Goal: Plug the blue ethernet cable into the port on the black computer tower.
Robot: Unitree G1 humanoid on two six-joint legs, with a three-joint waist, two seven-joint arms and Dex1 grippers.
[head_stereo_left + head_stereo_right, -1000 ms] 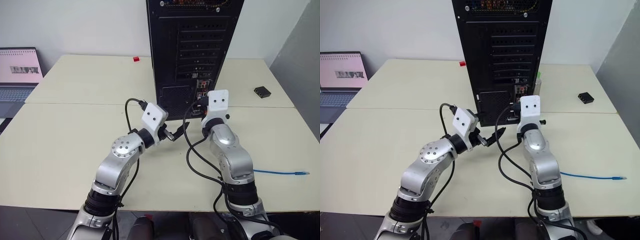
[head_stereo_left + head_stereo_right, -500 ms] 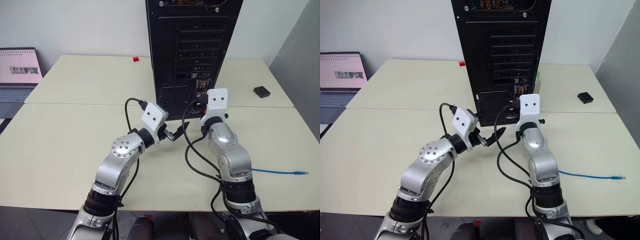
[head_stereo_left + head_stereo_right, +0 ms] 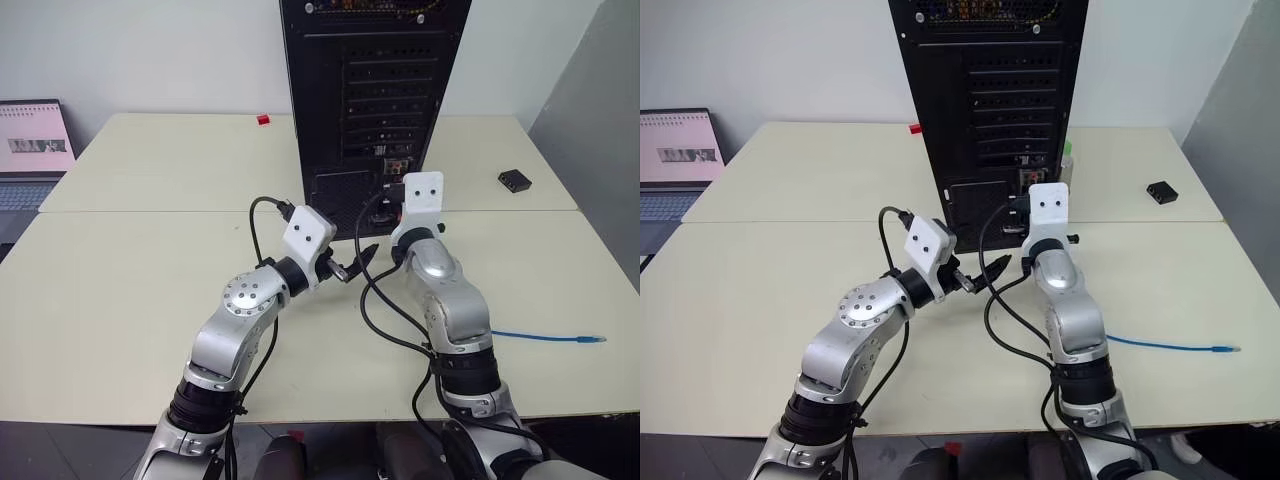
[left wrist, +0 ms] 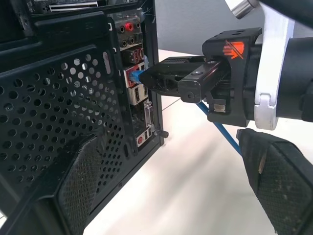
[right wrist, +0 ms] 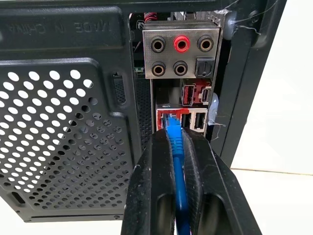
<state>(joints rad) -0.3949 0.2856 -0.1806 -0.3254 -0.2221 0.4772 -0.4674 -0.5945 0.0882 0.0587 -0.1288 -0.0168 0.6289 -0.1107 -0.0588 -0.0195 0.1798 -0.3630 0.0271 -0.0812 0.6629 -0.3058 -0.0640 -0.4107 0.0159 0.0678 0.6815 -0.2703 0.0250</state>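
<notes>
The black computer tower [image 3: 365, 90] stands at the back of the table, its rear panel facing me. My right gripper [image 5: 175, 139] is shut on the blue ethernet cable [image 5: 177, 161] just behind its plug. The plug's tip sits at the mouth of the port [image 5: 167, 119], a red-framed socket under the audio jacks; how deep it sits I cannot tell. The rest of the cable trails across the table at the right [image 3: 545, 337]. My left gripper [image 3: 358, 260] hovers open just left of the right one, holding nothing. The left wrist view has the right gripper [image 4: 156, 81] against the panel.
A laptop [image 3: 35, 150] sits at the far left edge. A small black box [image 3: 513, 180] lies at the right rear of the table [image 3: 120, 290], and a small red object [image 3: 264, 120] lies left of the tower. A grey wall [image 3: 600, 130] borders the right side.
The whole picture has shifted slightly, so the camera moved. Only the right gripper keeps its place against the tower, still shut on the cable.
</notes>
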